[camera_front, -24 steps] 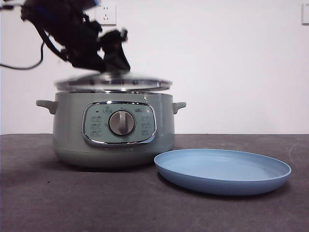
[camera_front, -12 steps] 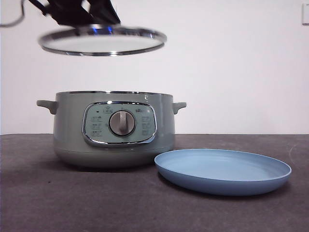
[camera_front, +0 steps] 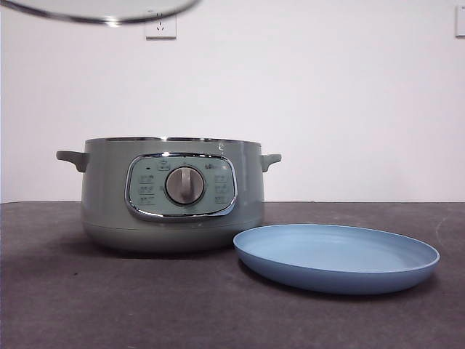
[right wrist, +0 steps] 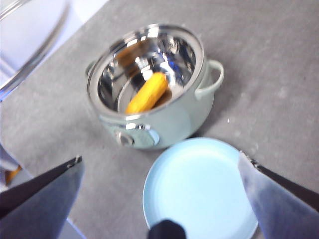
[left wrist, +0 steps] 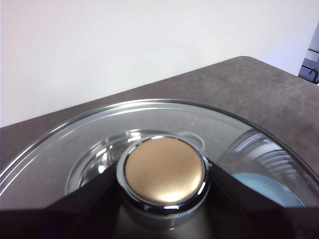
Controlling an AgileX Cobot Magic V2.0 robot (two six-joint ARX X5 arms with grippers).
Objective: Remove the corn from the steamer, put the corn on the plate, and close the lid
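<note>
**Lid aloft, steamer open, corn inside**

Plain white wall (camera_front: pixel 327 94) behind everything, with a white socket (camera_front: pixel 160 26) high up and the edge of another fitting at the top right corner. Dark grey, slightly rough table (camera_front: pixel 87 305) below, running back to the wall; same grey surface in both wrist views.

On the table, toward the left in the front view: the steamer (camera_front: pixel 171 193), pale sage green, uncovered, chrome-framed panel and silver dial (camera_front: pixel 184 185) facing the camera, one small handle on each side. Just beside it to the right, close to its base but whether touching cannot be told: the light-blue plate (camera_front: pixel 336 256), shallow, flat on the table, bare.

High at the top left of the front view, well clear of the steamer: the lid (camera_front: pixel 102 10), only its lower chrome rim and glass in frame. Left hand (left wrist: pixel 162 199) clamped on the lid's knob (left wrist: pixel 163 170), black jaws pressed against either side.

Inside the shiny steamer bowl, seen from above: the corn (right wrist: pixel 147 93), yellow-orange, lying on its side.

Right hand (right wrist: pixel 159 174) spread wide apart, holding nothing, hanging above plate and steamer.
</note>
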